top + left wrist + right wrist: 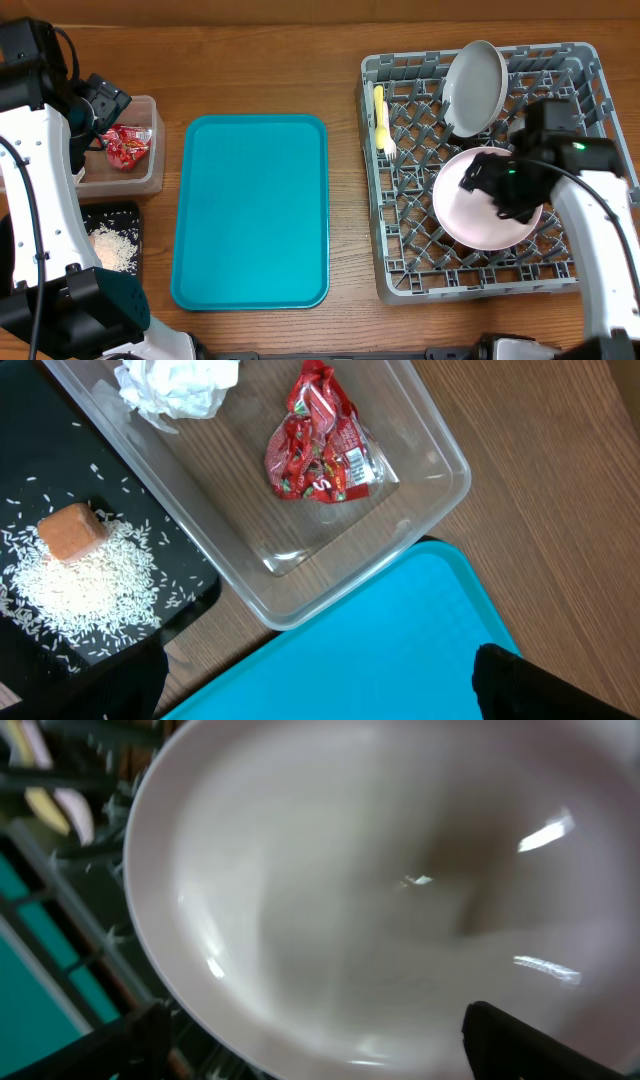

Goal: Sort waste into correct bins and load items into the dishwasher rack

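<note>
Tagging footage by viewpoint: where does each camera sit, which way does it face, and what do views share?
Overhead: fixed above the table, facing down on flat teal tray, grey plastic dishwasher rack, white left arm and right arm.
Left wrist: on the left arm, facing down at clear plastic tub holding shiny red snack wrappers; open left gripper at bottom.
Right wrist: on the right arm, close against round pale pink plate; open right gripper at bottom.
Shared: overhead and left wrist show tub, wrappers, tray.
</note>
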